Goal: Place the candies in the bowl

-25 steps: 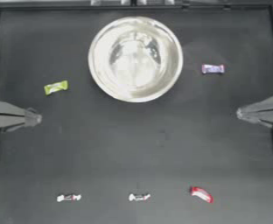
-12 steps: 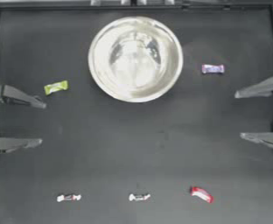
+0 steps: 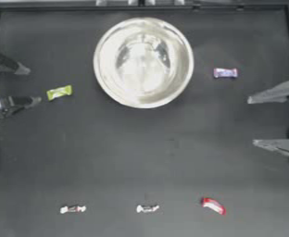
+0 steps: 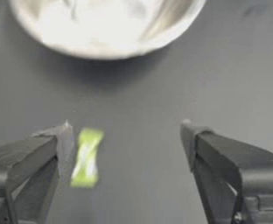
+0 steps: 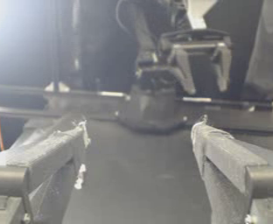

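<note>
The shiny silver bowl (image 3: 143, 62) sits at the table's upper middle, its rim also showing in the left wrist view (image 4: 103, 48). A yellow-green candy (image 3: 59, 92) lies left of it, just beside my open left gripper (image 3: 24, 84); in the wrist view the candy (image 4: 85, 156) rests on the table close to one jaw. A purple-white candy (image 3: 225, 72) lies right of the bowl. Along the front lie two white candies (image 3: 72, 209) (image 3: 147, 208) and a red-white one (image 3: 213, 205). My right gripper (image 3: 255, 121) stands open at the right edge, holding nothing.
The table's raised dark border (image 3: 141, 6) runs along the back and sides. The left arm's base and frame (image 5: 162, 87) appear far off in the right wrist view.
Both grippers went from shut to wide open. The left gripper has moved toward the back, nearer the yellow-green candy. No candy has moved.
</note>
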`<action>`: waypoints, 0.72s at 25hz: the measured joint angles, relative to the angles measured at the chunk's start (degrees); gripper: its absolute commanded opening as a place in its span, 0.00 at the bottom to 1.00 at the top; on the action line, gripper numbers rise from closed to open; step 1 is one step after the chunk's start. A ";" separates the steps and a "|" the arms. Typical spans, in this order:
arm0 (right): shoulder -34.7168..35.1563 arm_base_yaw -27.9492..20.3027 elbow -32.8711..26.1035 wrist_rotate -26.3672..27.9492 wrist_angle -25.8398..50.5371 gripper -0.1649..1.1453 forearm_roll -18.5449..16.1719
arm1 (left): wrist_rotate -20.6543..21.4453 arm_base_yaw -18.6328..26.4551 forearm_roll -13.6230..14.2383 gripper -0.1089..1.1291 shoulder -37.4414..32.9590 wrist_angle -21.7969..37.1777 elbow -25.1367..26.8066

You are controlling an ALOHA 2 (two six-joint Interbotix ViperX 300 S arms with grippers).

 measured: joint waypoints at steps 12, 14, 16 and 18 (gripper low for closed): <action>0.88 0.00 0.00 0.00 0.00 0.88 0.97 | 7.65 7.47 1.85 0.91 11.43 3.60 -0.62; 1.23 0.00 0.00 0.00 0.00 0.89 1.23 | 8.17 8.00 1.93 0.91 13.36 3.60 -0.62; 1.49 0.00 0.00 0.00 0.00 0.88 1.49 | 8.35 8.09 1.85 0.91 14.77 3.34 -0.62; 1.76 -0.09 0.00 0.00 0.00 0.88 1.67 | 8.88 8.17 1.85 0.91 15.47 2.72 -0.62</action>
